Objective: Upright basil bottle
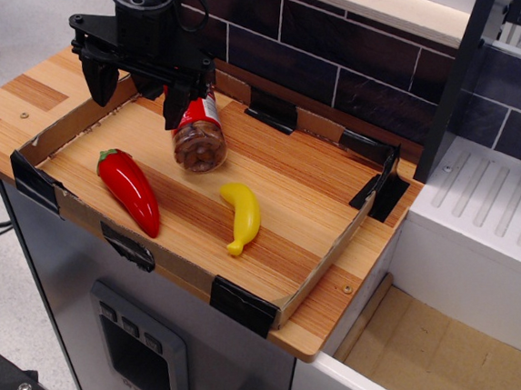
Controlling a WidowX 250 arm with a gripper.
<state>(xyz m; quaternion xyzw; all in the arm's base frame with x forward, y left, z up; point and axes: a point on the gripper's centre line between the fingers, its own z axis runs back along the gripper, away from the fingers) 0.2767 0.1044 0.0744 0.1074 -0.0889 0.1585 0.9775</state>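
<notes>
The basil bottle (201, 137) lies on its side on the wooden tray (306, 190), at the back left. Its clear base with brownish contents faces me, and its red-and-white label shows above that. Its cap end is hidden behind the gripper. My black gripper (136, 100) hangs over the tray's back left corner with its two fingers spread wide apart and nothing between them. Its right finger (175, 105) stands just left of and in front of the bottle's upper part; I cannot tell if they touch.
A glossy red chili pepper (129, 191) lies at the tray's front left and a yellow banana (241, 217) at the front middle. Low cardboard walls with black tape corners (243, 306) rim the tray. A white ribbed drainer (488, 201) stands to the right and a dark brick wall (346, 56) behind.
</notes>
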